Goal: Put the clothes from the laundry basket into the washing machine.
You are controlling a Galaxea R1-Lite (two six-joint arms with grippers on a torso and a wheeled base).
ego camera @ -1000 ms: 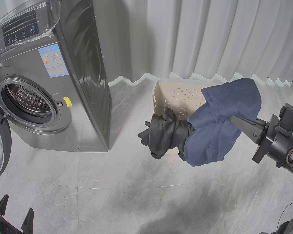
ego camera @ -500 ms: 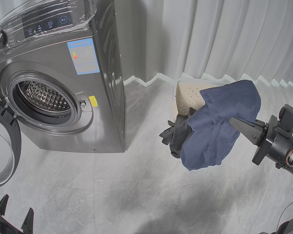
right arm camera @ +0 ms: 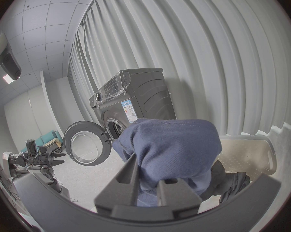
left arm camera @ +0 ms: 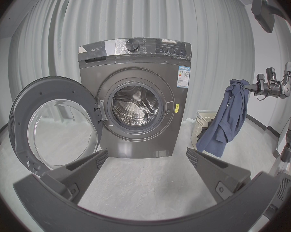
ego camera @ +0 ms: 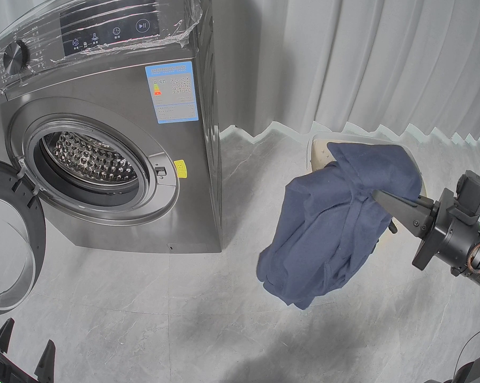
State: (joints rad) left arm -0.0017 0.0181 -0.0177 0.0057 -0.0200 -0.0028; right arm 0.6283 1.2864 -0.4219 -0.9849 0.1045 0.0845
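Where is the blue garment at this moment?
In the head view the blue garment hangs at the right from the right gripper, by the laundry basket, with the open washing machine to its left.

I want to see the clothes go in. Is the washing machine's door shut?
No, the door of the washing machine stands swung wide open, showing the drum.

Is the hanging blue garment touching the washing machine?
Apart. The left wrist view shows curtain and floor between the blue garment and the washing machine.
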